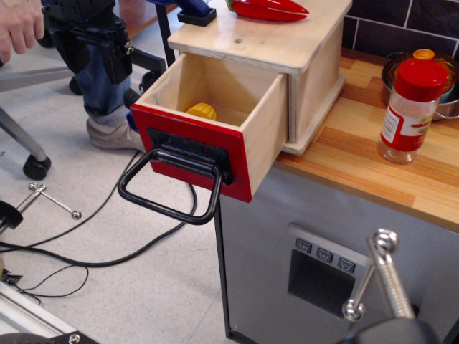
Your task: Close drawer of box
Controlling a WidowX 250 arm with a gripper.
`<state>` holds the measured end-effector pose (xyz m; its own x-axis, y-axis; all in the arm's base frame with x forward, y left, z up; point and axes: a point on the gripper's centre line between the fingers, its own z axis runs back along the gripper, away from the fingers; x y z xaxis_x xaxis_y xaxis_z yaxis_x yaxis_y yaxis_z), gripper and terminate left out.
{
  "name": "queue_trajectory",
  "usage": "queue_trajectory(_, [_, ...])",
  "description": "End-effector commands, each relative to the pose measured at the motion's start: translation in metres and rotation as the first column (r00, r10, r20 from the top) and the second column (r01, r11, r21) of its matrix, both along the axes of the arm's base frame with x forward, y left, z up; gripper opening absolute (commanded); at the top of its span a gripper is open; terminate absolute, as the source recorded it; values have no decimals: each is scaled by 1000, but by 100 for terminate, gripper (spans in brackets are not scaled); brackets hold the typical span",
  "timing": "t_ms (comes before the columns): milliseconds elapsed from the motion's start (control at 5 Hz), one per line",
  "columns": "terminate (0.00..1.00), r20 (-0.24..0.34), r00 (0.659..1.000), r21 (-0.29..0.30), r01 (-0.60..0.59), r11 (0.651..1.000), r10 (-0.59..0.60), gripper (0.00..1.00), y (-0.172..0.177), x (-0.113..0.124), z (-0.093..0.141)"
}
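Drawer (215, 122) is pulled well out of the box (315, 86), overhanging the counter (373, 165) edge toward the near left. Pale plywood tray, red front panel (188, 147), black plate on it, big black loop handle (172, 193) hanging down and forward. Something yellow (203, 110) sits inside at the front, mostly hidden by the panel.

Box is light plywood with a flat overhanging top board, sitting at the left end of the wooden counter. A red object (269, 8) lies on the top board, cut off by the frame edge.

Spice bottle (412, 107) with red cap stands right of the box, well apart from it, with a metal bowl (445, 100) just behind. Grey cabinet (323, 265) below the counter has a recessed panel.

Gripper (384, 287) is at the far left, up high, left of the box and well apart from the drawer. Two black fingers show, spread apart. It holds nothing visible.

Floor on the left: black cables (93, 236), a chair wheel (36, 166), a person's leg (107, 93) and hand (21, 25).
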<state>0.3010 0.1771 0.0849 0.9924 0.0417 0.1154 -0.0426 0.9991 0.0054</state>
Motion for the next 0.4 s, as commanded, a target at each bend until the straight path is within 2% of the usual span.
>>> queue_trajectory(0, [0,0,1000,0,0,1000,0,100,0,0,0])
queue_trajectory(200, [0,2,998,-55,60,997,-60,100,-7,-33,20])
